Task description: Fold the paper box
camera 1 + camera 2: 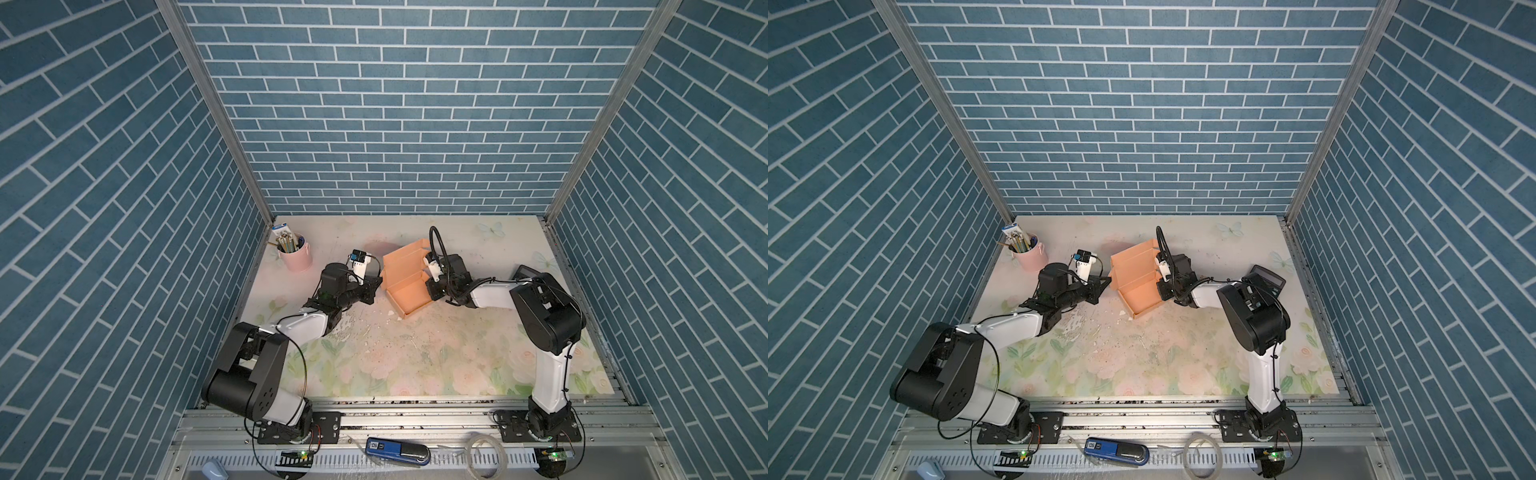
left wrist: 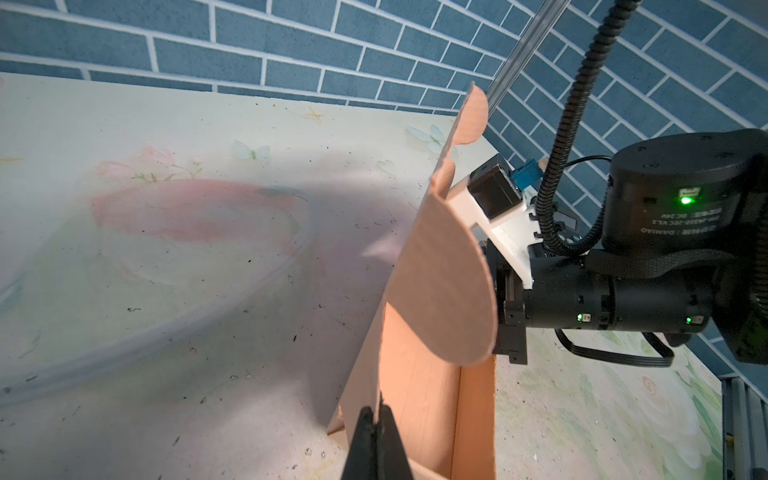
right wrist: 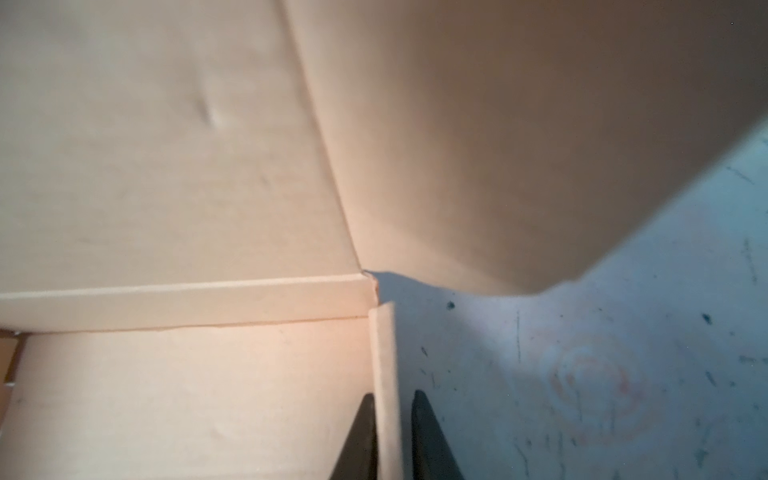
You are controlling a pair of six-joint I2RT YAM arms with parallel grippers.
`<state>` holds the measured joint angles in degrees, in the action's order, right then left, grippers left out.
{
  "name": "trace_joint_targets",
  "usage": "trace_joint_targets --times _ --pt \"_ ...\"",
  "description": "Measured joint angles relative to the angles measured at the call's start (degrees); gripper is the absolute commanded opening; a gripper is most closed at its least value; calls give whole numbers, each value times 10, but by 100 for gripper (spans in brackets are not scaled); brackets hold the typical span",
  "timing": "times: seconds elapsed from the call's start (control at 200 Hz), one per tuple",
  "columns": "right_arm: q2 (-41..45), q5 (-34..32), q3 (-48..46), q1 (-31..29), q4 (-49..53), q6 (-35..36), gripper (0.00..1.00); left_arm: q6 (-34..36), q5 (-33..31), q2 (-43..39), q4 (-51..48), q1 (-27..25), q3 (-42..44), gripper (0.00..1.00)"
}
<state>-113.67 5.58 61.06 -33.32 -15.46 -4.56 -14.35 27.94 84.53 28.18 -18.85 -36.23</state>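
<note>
Paper box (image 1: 409, 297) sat on the floral surface (image 1: 415, 357) in both top views, well apart from the pink cup (image 1: 297, 257), on the cup's side toward the right arm. Its tray lay open, with the lid (image 1: 401, 259) raised along the edge away from the arm bases. I read its long axis as running from one arm toward the other, leading away from the cup. The left fingers (image 1: 374, 287) met the end nearer the cup and the right fingers (image 1: 433, 291) reached over the end farther from it, so neither arm was clearly nearer.

From the left wrist, the left fingers (image 2: 363, 449) were clenched. A thin cardboard edge ran in between them, so I took them to be pinching the paper box there. A rounded flap (image 2: 440, 282) stood beyond them, with the right arm's wrist just behind it.

From the right wrist, the right fingers (image 3: 361, 449) straddled a doubled side wall (image 3: 384, 365), barely parted. A sliver of surface showed beside the outer finger, so I judged them not squeezing. The lid rose just beyond that wall's end, straight ahead of those fingers, and I expected the coming fold to turn there.
</note>
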Motion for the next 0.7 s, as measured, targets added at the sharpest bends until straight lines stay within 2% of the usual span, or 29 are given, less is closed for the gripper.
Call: trace_joint_targets --times 0.51,0.585,0.7 --pt "-1 7 -1 6 -43 -21 19 13 4 -4 1 -1 11 0" --pt "-2 9 -1 6 -43 -20 16 13 4 -4 0 -1 11 0" --pt "-3 13 -1 6 -42 -18 7 14 4 -5 0 -1 11 0"
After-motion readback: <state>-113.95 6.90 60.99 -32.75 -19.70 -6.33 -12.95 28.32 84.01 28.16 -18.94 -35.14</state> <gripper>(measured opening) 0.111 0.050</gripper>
